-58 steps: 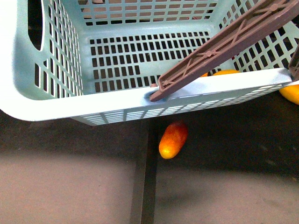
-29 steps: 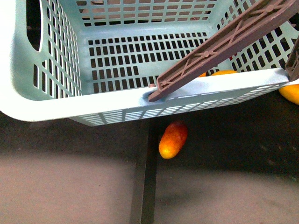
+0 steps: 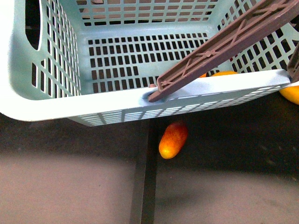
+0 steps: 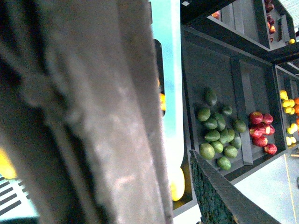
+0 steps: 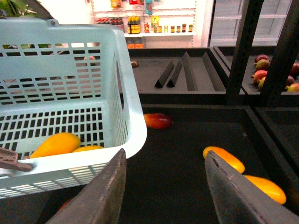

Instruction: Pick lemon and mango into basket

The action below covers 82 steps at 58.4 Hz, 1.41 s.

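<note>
Dark display shelf (image 5: 187, 186) with a shop in the bkgd is lying under the right gripper (image 5: 163, 186), whose jaws are standing spread with nothing between them. The basket (image 5: 133, 140) is sitting just beside its left finger, and a plain yellow mango (image 5: 56, 143) is lying already inside, so that half looks done. Two more yellow fruits (image 5: 224, 158) are waiting just beyond its right finger, apart from it. I cannot find the lemon for sure. Only one finger of the left gripper is visible; its wrist view is blocked by a blurred brown handle (image 4: 93, 112), prob. because this arm is carrying the basket. A reddish mango (image 3: 173, 140) is resting outside.
</note>
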Each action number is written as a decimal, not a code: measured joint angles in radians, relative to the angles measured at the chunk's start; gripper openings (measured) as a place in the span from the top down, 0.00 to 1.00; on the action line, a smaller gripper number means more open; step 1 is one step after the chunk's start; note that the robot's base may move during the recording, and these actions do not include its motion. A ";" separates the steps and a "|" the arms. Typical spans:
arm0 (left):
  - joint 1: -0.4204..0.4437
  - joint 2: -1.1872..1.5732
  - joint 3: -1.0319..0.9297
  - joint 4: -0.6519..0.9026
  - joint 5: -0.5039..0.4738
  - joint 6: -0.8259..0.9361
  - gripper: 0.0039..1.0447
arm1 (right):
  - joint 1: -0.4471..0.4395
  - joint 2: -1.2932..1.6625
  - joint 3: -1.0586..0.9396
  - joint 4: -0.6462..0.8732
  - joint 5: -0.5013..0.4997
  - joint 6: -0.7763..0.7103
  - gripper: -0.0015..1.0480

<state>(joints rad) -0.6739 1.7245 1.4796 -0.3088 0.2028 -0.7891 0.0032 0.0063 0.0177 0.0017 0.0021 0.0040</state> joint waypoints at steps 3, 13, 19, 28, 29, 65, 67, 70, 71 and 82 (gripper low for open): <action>0.000 0.000 0.000 0.000 0.000 0.000 0.74 | 0.000 0.000 0.000 0.000 0.000 0.000 0.37; 0.000 0.000 0.000 0.000 0.000 0.000 0.74 | 0.000 0.000 0.000 0.000 0.000 0.000 0.12; -0.002 0.000 0.000 -0.003 -0.019 -0.004 0.74 | 0.000 0.000 0.000 0.000 0.000 0.000 0.09; -0.051 0.018 0.017 -0.098 -0.550 -0.392 0.74 | 0.000 0.000 0.000 0.000 -0.003 0.000 0.08; -0.051 0.018 0.014 -0.095 -0.578 -0.419 0.74 | 0.000 0.000 0.000 0.000 -0.003 0.000 0.08; 0.239 0.180 -0.074 0.166 -0.566 -0.704 0.74 | 0.000 -0.001 0.000 0.000 -0.002 0.000 0.08; 0.258 0.206 -0.059 0.179 -0.557 -0.704 0.74 | 0.000 -0.001 0.000 0.000 -0.002 0.000 0.08; 0.287 0.240 -0.038 0.200 -0.553 -0.704 0.74 | 0.000 -0.001 0.000 0.000 -0.002 0.000 0.08; 0.296 0.249 -0.032 0.206 -0.552 -0.704 0.74 | 0.000 -0.001 0.000 0.000 -0.002 0.000 0.08; 0.364 0.332 -0.003 0.239 -0.526 -0.687 0.74 | 0.000 -0.001 0.000 0.000 -0.002 0.000 0.08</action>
<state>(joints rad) -0.3103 2.0567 1.4761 -0.0700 -0.3237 -1.4761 0.0032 0.0051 0.0177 0.0013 0.0002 0.0036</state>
